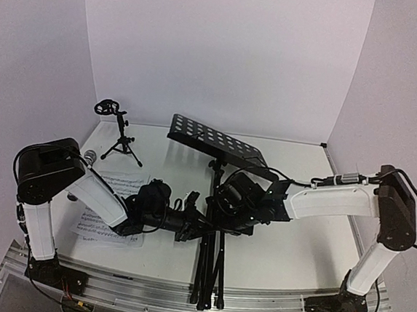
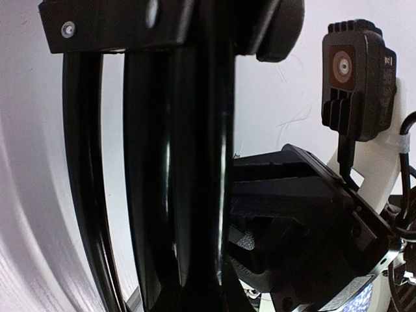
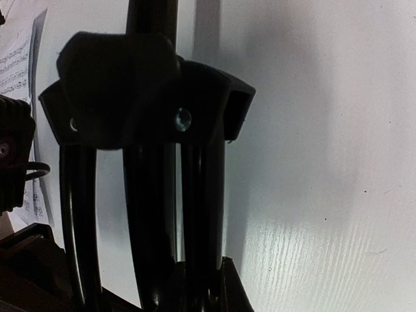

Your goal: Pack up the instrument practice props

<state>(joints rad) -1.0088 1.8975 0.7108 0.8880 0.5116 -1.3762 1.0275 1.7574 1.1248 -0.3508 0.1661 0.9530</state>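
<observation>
Music stand [image 1: 217,146] leans nearly flat above the counter, its legs out over the near-centre edge. Left gripper [image 1: 197,224] and right gripper [image 1: 222,203] are both clamped on its shaft from opposite sides, apparently steadying it for folding.

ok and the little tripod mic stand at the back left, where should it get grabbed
Probably best to take the small tripod mic stand by its upright post, between the clip on top and the splayed legs. It stands vertical, so come in level from the near side, one finger on each side of the post. The legs and clip look too irregular to hold.
</observation>
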